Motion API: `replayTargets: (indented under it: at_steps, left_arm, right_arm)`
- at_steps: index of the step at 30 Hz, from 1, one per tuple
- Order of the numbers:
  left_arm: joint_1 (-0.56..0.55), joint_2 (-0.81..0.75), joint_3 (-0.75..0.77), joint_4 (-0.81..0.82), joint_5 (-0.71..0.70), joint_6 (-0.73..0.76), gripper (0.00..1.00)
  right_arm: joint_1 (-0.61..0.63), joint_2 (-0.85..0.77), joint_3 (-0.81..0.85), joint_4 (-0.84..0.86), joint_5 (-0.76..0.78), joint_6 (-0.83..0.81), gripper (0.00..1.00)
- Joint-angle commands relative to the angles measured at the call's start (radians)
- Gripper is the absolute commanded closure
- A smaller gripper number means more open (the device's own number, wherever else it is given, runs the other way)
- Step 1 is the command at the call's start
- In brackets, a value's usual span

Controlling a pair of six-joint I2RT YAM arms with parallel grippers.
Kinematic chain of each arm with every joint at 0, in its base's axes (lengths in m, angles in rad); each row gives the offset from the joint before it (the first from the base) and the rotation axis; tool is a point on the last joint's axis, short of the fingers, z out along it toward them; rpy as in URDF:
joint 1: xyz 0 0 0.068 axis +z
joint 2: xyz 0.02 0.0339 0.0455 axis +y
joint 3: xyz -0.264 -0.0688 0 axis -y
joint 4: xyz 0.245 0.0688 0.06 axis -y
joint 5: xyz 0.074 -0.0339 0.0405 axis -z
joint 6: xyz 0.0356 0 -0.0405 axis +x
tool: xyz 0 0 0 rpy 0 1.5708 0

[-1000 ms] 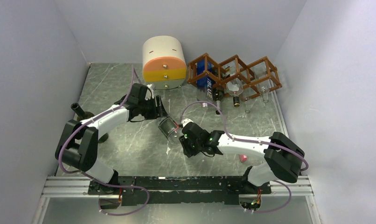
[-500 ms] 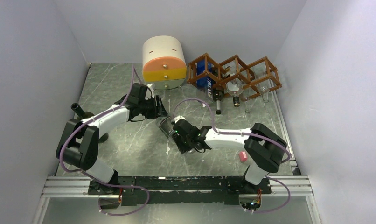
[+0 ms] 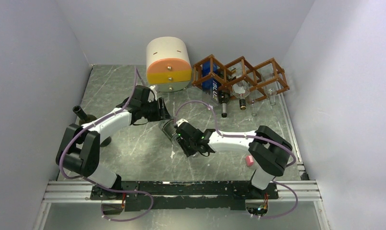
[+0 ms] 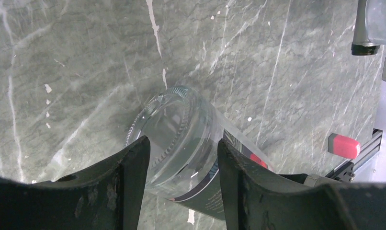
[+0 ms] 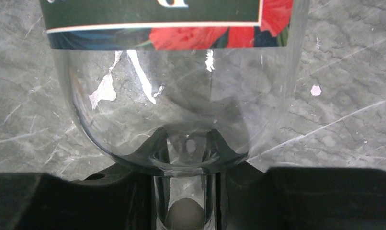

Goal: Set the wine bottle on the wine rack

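left arm (image 3: 109, 122): elbow folded at the near-left, white forearm reaching in toward table centre, wrist angled down at the bottle's base end.
left fingers (image 4: 133, 182): one on each side of the bottle's base end; cannot tell whether they press on the glass or just flank it.
right arm (image 3: 239, 141): elbow out on the right, forearm stretched low and leftward across the table (image 3: 129, 148) to the bottle's neck end.
right fingers (image 5: 133, 206): clenched on the bottle's neck, which fills the gap between them.
wine bottle (image 3: 169, 129): clear glass, dark label with red flowers, lying tilted at table centre between the two wrists, well apart from the rack. Cannot tell whether it rests on the table or is lifted.
wine rack (image 3: 240, 72): far right of the table, just beside the drawer cabinet (image 3: 168, 64).
rack contents: blue bottle (image 3: 211, 81) in the left cell; other glass bottles in the middle and right cells, necks pointing to the near side.
loose item: small pink block (image 3: 250, 161) on the table near the right arm's elbow.
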Motion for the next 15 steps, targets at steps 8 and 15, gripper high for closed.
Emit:
replayTargets:
  at_steps: [8,15]
  left_arm:
    - [-0.015,-0.157,0.038,-0.157,-0.102,0.015,0.35]
    - [-0.015,-0.270,0.058,-0.214,-0.223,0.005,0.32]
  right_arm:
    - [-0.003,-0.165,-0.023,0.105,0.050,-0.030,1.00]
    - [-0.003,-0.263,-0.023,0.095,0.034,-0.033,1.00]
